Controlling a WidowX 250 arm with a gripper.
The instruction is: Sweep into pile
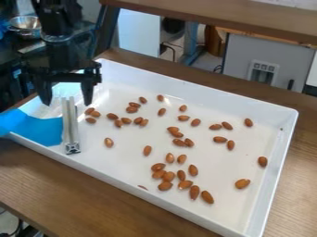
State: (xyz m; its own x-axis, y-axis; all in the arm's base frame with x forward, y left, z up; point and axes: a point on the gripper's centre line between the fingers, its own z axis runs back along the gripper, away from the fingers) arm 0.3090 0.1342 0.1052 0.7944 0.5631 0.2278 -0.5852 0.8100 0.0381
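The black gripper (pixel 66 102) hangs over the left end of the white tray (pixel 180 83), its two fingers wide apart. A metal bar (pixel 72 127) stands out below and between the fingertips, with a visible gap on either side. Attached to or lying against the bar is a blue sheet (pixel 34 127), which extends left over the tray's rim. Almonds (pixel 168 176) are scattered across the tray floor, more closely grouped toward the near middle. Several other almonds (pixel 126 120) lie right of the bar, and a few are spread toward the right wall.
Raised walls surround the tray, which rests on a brown wooden table (pixel 93 185). Behind it are a wooden shelf edge (pixel 217 16) and a grey panel (pixel 266 60). A metal bowl (pixel 26 25) stands at the upper left, beside the arm.
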